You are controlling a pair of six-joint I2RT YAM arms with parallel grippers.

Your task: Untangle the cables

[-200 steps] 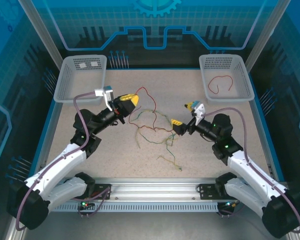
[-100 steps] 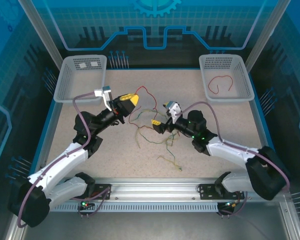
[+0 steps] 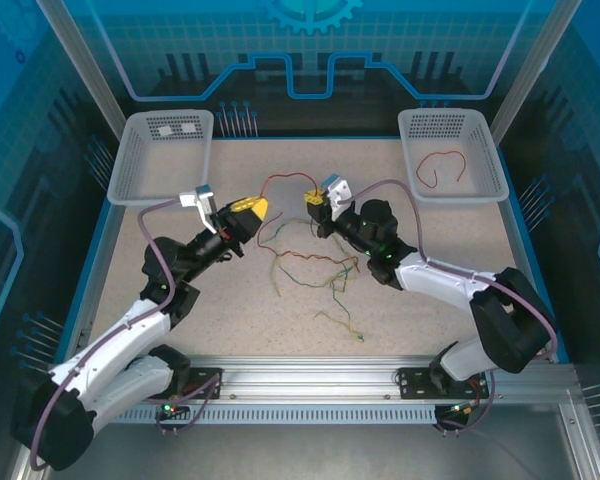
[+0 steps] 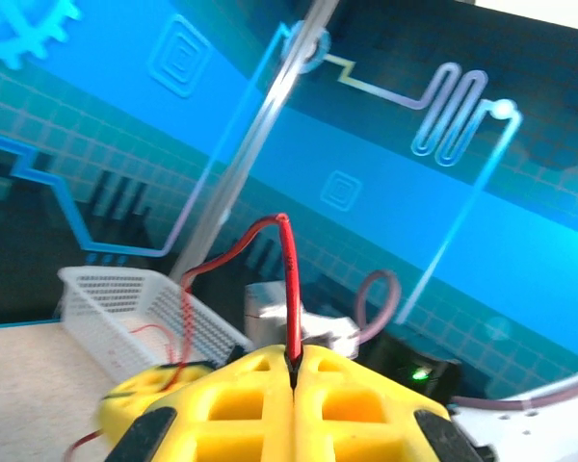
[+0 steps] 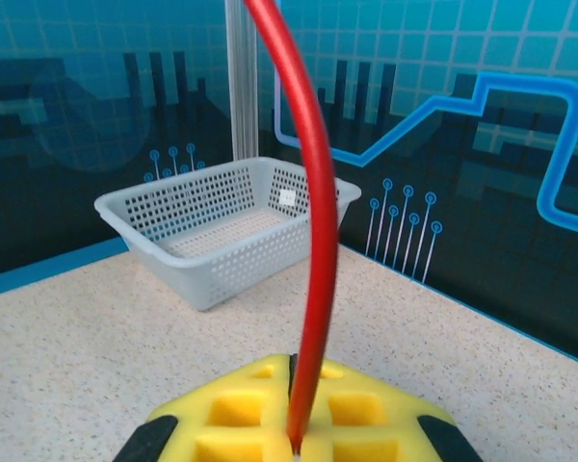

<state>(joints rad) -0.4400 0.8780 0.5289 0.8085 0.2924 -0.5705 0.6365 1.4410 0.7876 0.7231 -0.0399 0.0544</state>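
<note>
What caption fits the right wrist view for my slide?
Right gripper shut on a red cable, white basket standing behind it.

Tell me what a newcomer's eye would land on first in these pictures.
First comes the red cable arching over the middle of the table, pinched between the shut yellow fingers of the left gripper and the right gripper. Just nearer the arms lies a loose tangle of red, yellow and green cables. A second red cable lies in the far right basket.
</note>
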